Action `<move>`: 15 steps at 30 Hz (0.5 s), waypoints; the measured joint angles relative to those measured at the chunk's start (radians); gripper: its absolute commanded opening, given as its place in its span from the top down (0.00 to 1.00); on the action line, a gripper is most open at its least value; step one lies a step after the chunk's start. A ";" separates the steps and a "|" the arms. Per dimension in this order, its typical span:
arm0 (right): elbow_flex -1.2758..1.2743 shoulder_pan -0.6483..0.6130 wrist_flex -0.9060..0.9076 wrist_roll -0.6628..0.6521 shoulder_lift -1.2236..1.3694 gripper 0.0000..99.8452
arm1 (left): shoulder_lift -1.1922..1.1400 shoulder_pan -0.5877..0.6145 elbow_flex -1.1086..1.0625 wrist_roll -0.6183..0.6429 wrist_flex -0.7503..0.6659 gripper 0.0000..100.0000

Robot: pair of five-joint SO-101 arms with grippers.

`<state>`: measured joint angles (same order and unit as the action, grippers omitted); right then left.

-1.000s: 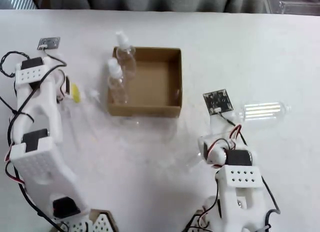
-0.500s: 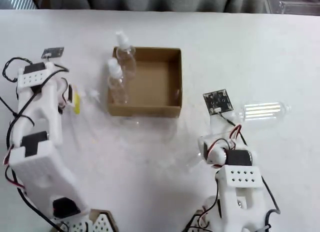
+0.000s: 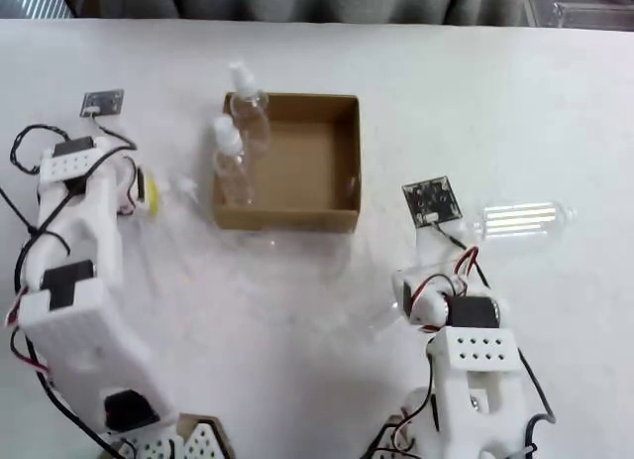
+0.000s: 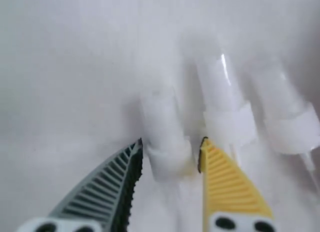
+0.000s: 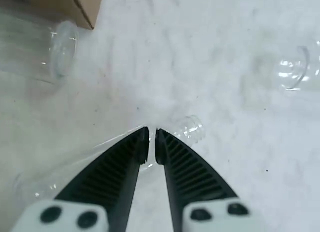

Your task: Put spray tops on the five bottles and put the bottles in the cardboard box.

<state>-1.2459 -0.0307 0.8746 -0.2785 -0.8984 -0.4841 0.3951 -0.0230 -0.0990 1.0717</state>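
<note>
**Left tool astride a spray top, grip not yet taken**

I am at the step of fetching a top. My left tool (image 4: pixel 170 142) hangs partly open just above the table (image 3: pixel 495 102), left of the box (image 3: pixel 297 221). One spray top (image 4: pixel 161 122) lies between its jaws, and two spare tops (image 4: pixel 225 106) lie just beside it. My right tool (image 5: pixel 152 133) is closed to a slit over the neck end of an open bottle (image 5: pixel 190 129) lying near the box's near right corner. I cannot tell whether it pinches the bottle. Two capped bottles (image 3: pixel 248 112) sit at the box's left wall.

Next, I judge, I should close squarely on the top without nudging its neighbours, then lift it.

Since a second ago my left arm has drawn slightly nearer. The right arm and the bottles are unchanged.
</note>
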 measured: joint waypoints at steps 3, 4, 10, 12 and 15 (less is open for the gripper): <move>0.000 0.000 0.000 0.000 0.000 0.99 | -0.077 0.000 0.103 0.005 0.064 0.82; 0.000 0.000 0.000 0.000 0.000 0.99 | -0.094 0.000 0.132 0.008 0.086 0.82; 0.000 0.000 0.000 0.000 0.000 0.99 | -0.124 -0.008 0.184 0.012 0.115 0.98; 0.000 0.000 0.000 0.000 0.000 0.99 | -0.126 -0.009 0.186 0.014 0.118 0.96; 0.000 0.000 0.000 0.000 0.000 0.99 | -0.129 -0.009 0.196 0.014 0.141 0.98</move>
<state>-1.2459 -0.0307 0.8746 -0.2785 -0.8984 -0.6130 0.3859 0.1734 -0.0852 1.2129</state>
